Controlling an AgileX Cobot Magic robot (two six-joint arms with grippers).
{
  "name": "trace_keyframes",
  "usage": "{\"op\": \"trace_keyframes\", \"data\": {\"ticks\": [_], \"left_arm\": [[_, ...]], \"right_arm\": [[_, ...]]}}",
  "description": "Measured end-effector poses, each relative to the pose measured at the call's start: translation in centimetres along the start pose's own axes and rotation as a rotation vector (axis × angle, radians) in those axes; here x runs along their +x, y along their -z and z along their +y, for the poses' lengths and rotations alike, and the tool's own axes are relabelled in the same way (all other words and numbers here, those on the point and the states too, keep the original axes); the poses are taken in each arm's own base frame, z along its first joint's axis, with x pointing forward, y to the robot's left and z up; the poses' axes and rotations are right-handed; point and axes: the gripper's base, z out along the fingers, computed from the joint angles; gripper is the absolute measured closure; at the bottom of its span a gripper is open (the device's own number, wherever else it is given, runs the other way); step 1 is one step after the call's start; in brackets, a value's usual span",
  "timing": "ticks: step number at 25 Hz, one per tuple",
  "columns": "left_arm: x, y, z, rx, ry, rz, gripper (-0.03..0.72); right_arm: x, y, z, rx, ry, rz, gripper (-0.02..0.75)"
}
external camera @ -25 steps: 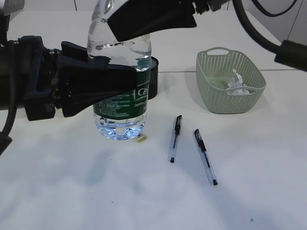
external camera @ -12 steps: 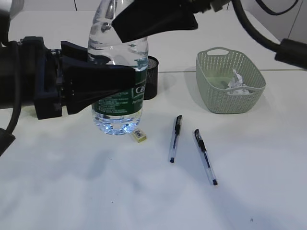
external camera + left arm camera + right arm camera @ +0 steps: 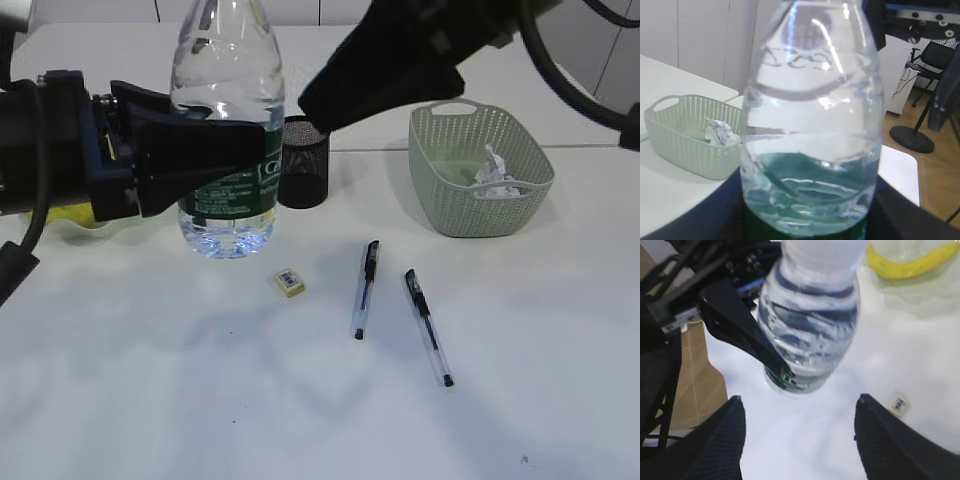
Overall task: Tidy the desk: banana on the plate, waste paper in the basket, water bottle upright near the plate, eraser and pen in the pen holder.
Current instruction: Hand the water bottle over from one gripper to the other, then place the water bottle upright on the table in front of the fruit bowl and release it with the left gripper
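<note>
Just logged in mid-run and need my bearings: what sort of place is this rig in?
Probably an office or lab with a staged desk: a white table holding pens and a mesh pen holder, plain white wall panels, and a wooden floor with a stand base beside it.

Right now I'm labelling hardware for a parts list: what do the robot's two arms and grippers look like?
Both are matte black. The left gripper has long, wedge-shaped fingers on a blocky body with a blue panel. The right gripper shows two broad, rounded black fingers. Thick black cables loop from the right arm.
</note>
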Motion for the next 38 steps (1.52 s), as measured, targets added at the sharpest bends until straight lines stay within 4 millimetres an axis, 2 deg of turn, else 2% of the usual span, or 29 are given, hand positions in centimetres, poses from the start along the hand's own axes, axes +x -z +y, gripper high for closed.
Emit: {"op": "trace_keyframes", "data": {"ticks": [6, 12, 16, 21, 35, 38], "left_arm": [[-0.2, 0.7, 1.0, -0.046, 0.002, -0.009, 0.309], [-0.4, 1.8, 2.4, -0.114, 0.005, -0.025, 0.309], [-0.7, 2.9, 3.7, -0.175, -0.009, -0.036, 0.310], [-0.9, 3.6, 4.5, -0.226, -0.122, -0.048, 0.310], [-1.6, 3.8, 4.9, -0.279, -0.109, -0.123, 0.311], [-1.7, 3.9, 5.1, -0.297, -0.168, -0.131, 0.312]], "right_arm": [[1.4, 0.2, -1.0, 0.126, -0.132, 0.152, 0.237], [3.3, 1.0, -2.5, 0.352, -0.343, 0.320, 0.237], [4.1, 1.6, -3.1, 0.452, -0.407, 0.398, 0.237], [4.2, 1.7, -3.2, 0.473, -0.429, 0.406, 0.237], [4.3, 1.7, -3.2, 0.476, -0.431, 0.409, 0.237], [4.3, 1.7, -3.2, 0.476, -0.433, 0.409, 0.237]]}}
